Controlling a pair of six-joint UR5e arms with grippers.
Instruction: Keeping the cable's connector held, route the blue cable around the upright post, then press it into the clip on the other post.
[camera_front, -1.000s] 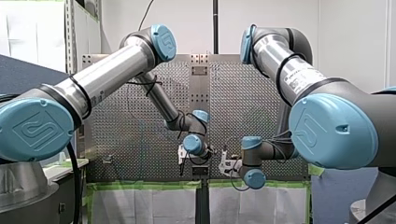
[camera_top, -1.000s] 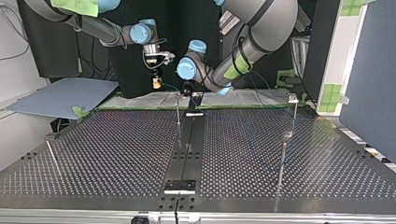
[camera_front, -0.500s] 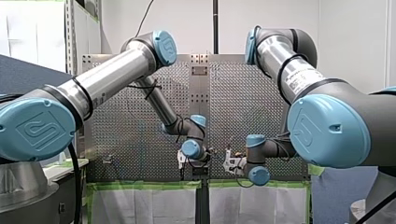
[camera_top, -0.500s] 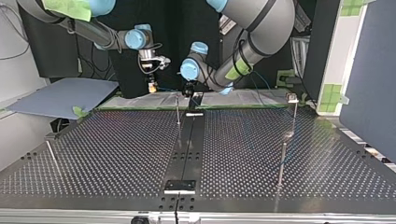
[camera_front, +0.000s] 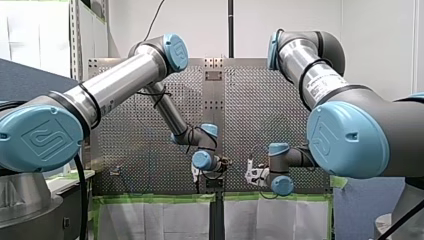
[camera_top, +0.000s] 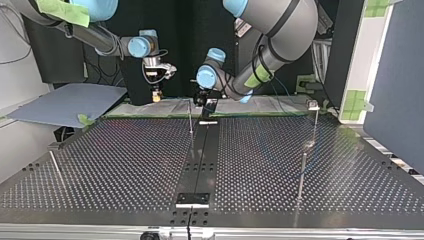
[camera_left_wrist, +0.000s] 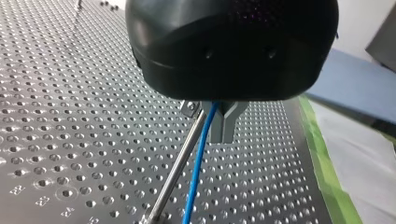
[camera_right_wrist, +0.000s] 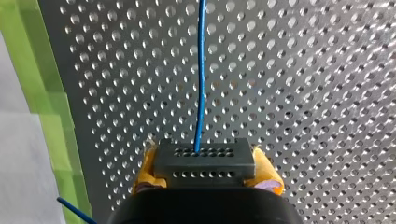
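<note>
In the right wrist view my right gripper (camera_right_wrist: 205, 173) is shut on the black connector (camera_right_wrist: 204, 158), its yellow pads (camera_right_wrist: 144, 173) on either side. The blue cable (camera_right_wrist: 201, 70) leaves the connector and runs ahead over the perforated table. In the left wrist view my left gripper (camera_left_wrist: 218, 122) has its metal fingers shut on the blue cable (camera_left_wrist: 198, 168), right beside the thin upright post (camera_left_wrist: 176, 164). The top view shows my right gripper (camera_top: 156, 95) at the left, my left gripper (camera_top: 201, 98) near the post (camera_top: 190, 116), and the cable (camera_top: 176, 98) stretched between them.
A post with a clip (camera_top: 314, 106) stands at the top view's right, with another post (camera_top: 302, 170) nearer the camera. A thin post (camera_top: 56, 167) leans at the left. Green tape (camera_right_wrist: 51, 121) edges the table. A dark centre strip (camera_top: 200, 160) runs along it.
My right gripper has carried the connector toward the top view's left, drawing the cable out. My left gripper has sunk a little, close to the upright post.
</note>
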